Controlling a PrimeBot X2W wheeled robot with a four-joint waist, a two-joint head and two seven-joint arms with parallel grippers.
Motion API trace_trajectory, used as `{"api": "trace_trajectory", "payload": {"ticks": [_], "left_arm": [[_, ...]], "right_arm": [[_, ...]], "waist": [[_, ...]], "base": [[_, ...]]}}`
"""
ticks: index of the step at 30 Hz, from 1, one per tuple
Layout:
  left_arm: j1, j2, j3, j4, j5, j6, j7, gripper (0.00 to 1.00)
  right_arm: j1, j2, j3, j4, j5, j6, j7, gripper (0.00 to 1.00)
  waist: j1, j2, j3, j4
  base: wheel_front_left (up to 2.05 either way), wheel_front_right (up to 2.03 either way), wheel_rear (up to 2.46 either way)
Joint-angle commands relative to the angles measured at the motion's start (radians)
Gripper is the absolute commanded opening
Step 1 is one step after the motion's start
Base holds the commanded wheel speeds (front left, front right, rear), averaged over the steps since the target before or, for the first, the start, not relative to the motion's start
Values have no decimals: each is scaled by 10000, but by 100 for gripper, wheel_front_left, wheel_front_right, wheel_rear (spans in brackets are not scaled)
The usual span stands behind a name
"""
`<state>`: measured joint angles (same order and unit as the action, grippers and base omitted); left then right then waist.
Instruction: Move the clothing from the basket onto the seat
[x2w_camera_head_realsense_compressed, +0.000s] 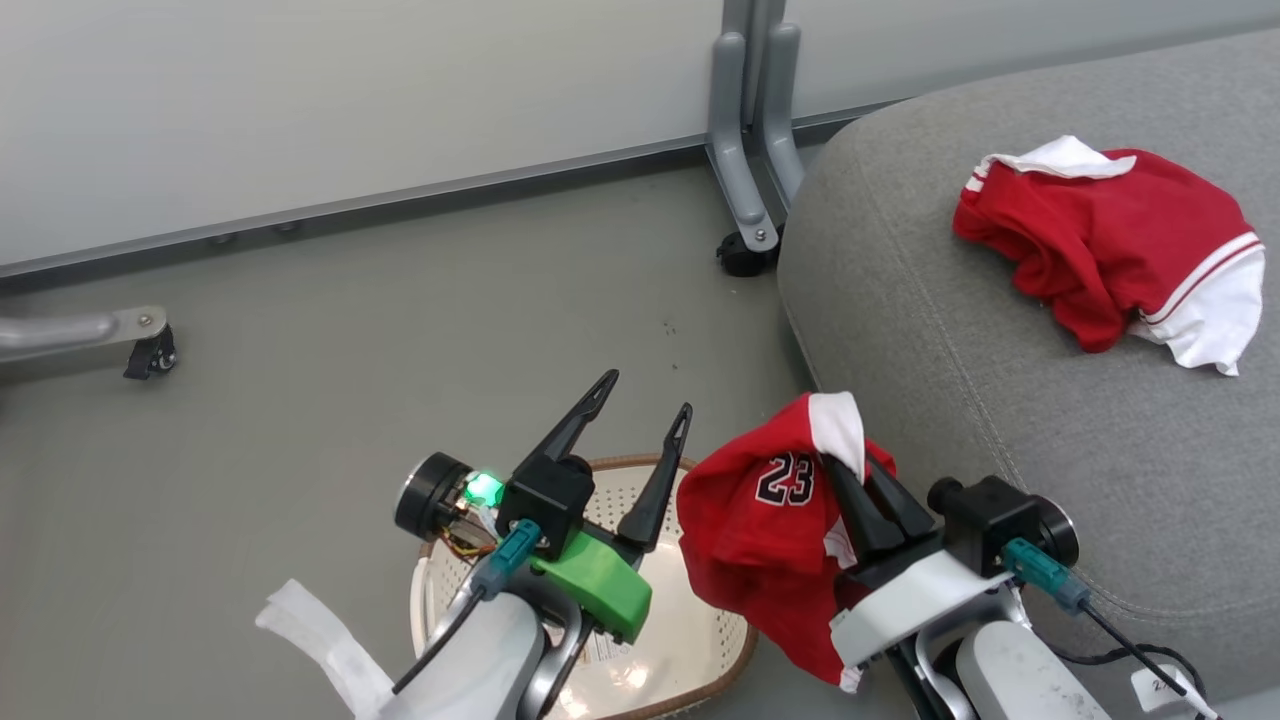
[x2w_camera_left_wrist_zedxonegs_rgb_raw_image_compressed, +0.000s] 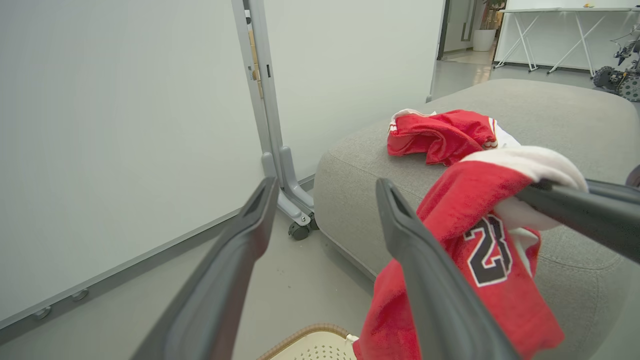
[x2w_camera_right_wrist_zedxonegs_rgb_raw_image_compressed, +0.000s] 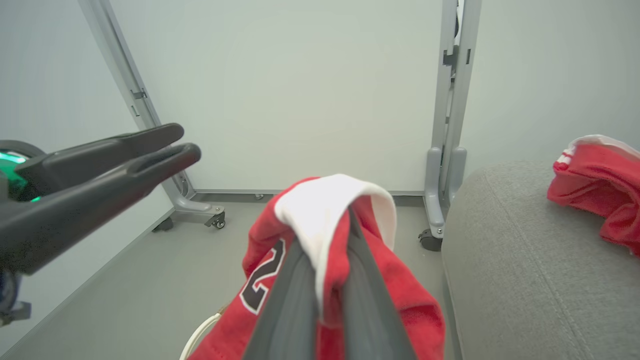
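My right gripper (x2w_camera_head_realsense_compressed: 850, 468) (x2w_camera_right_wrist_zedxonegs_rgb_raw_image_compressed: 345, 225) is shut on the white trim of the red "23" garment (x2w_camera_head_realsense_compressed: 760, 520) (x2w_camera_left_wrist_zedxonegs_rgb_raw_image_compressed: 475, 240), which hangs in the air between the basket (x2w_camera_head_realsense_compressed: 690, 640) and the seat's (x2w_camera_head_realsense_compressed: 1000, 400) near edge. The second red and white garment (x2w_camera_head_realsense_compressed: 1110, 240) (x2w_camera_right_wrist_zedxonegs_rgb_raw_image_compressed: 595, 185) lies crumpled on the seat's far right. The left gripper (x2w_camera_head_realsense_compressed: 648, 392) (x2w_camera_left_wrist_zedxonegs_rgb_raw_image_compressed: 327, 184) is open and holds nothing, raised over the basket's far rim just left of the hanging garment. The part of the basket floor that I can see is bare.
A pale partition wall runs along the back, with its grey wheeled foot (x2w_camera_head_realsense_compressed: 745, 200) close to the seat's far corner. Another caster foot (x2w_camera_head_realsense_compressed: 150, 350) stands on the floor at the far left. Grey floor (x2w_camera_head_realsense_compressed: 350, 350) lies beyond the basket.
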<state>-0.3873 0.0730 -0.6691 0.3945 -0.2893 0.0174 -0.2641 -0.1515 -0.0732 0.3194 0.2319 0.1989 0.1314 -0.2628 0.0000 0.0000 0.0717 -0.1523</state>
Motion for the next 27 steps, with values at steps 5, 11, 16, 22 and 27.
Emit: {"api": "trace_trajectory", "payload": {"ticks": [5, 11, 16, 22, 27], "left_arm": [[368, 392, 514, -533, 318, 191, -3, 100], [788, 610, 1050, -1095, 517, 150, -3, 100], [1114, 867, 1415, -1528, 917, 200, -3, 100], [1405, 1078, 1751, -1769, 1194, 93, -3, 100], [1381, 1213, 1784, -1754, 1440, -68, -3, 100]], "right_arm": [[-241, 57, -438, -617, -115, -14, -31, 0], [-91, 89, -1094, -1510, -302, -14, -31, 0], [91, 128, -1552, -2297, -383, -14, -31, 0], [416, 159, -2287, -3258, -502, -14, -31, 0], [439, 185, -2624, -3739, -528, -14, -31, 0]], "waist": [[0, 0, 470, -1186], [0, 0, 784, -2203], [0, 0, 1113, -3005], [0, 0, 1596, -3727], [0, 0, 1983, -3974]], "base": [[0, 0, 0], [0, 0, 0], [0, 0, 0], [0, 0, 0], [0, 0, 0]]}}
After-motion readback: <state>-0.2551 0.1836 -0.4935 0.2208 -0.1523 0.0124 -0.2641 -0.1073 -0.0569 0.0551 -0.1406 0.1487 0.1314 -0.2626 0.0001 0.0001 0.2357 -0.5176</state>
